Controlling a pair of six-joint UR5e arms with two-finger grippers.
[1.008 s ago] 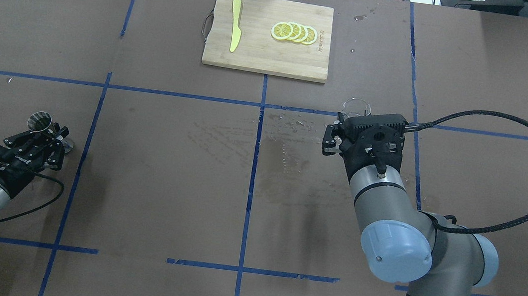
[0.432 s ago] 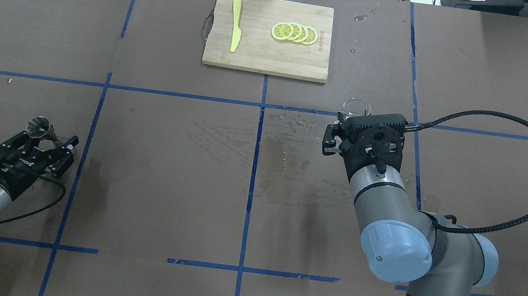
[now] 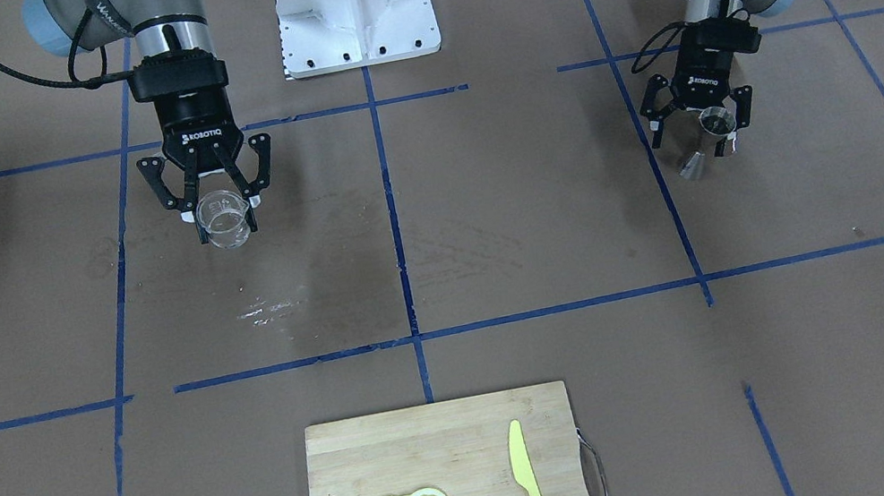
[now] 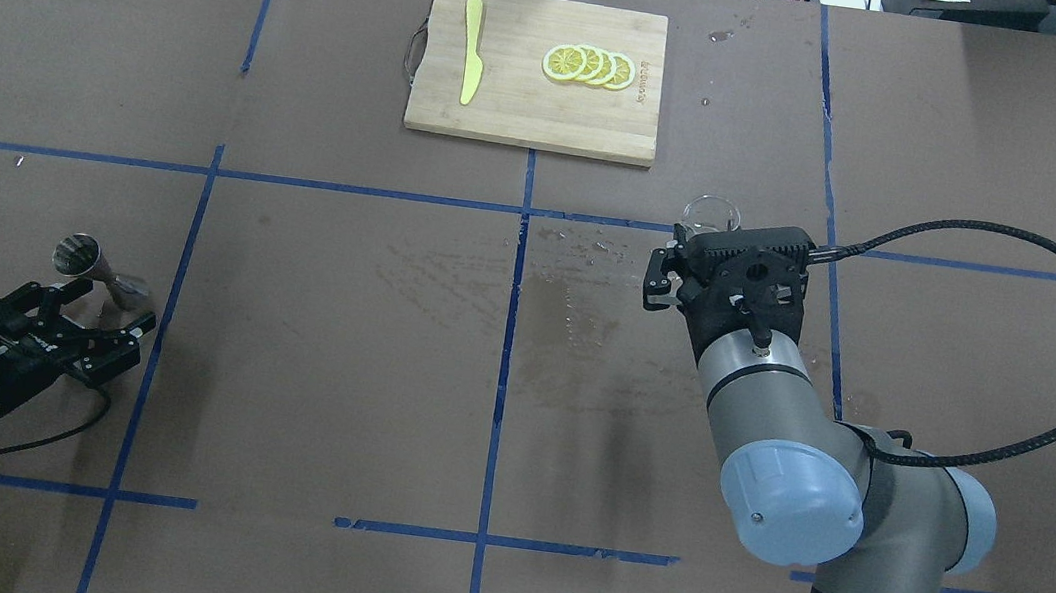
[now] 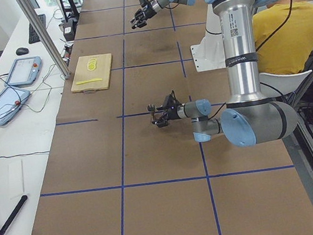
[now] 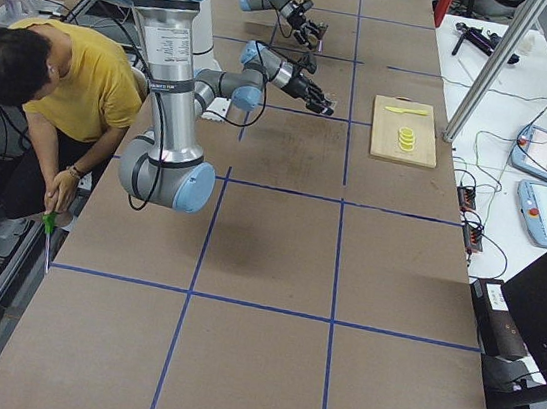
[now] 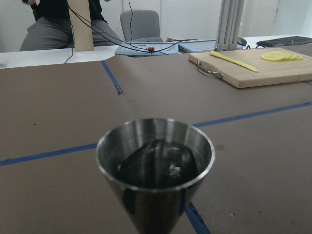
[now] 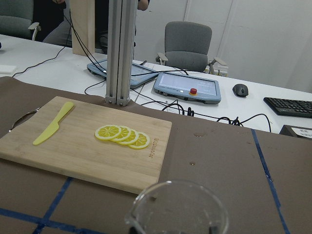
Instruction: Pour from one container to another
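The silver jigger (image 4: 94,264) stands on the brown paper at the table's left; it fills the left wrist view (image 7: 155,165). My left gripper (image 3: 695,138) is open. Its fingers are spread on either side of the jigger, and no contact between them and it shows. On the right side, the clear glass cup (image 3: 227,223) sits between the fingers of my right gripper (image 3: 224,208), which is shut on it. The cup's rim (image 4: 712,211) peeks out beyond the wrist from overhead and lies at the bottom of the right wrist view (image 8: 178,208).
At the far middle lies a wooden cutting board (image 4: 521,109) with a yellow knife (image 4: 469,63) and lemon slices (image 4: 589,65). Wet marks (image 4: 585,243) stain the paper near the centre. A person in a yellow shirt (image 6: 78,78) sits behind the robot.
My left gripper opened, let go of the jigger and drew back toward the robot; the jigger now stands on its own. The right arm and the cup have not moved.
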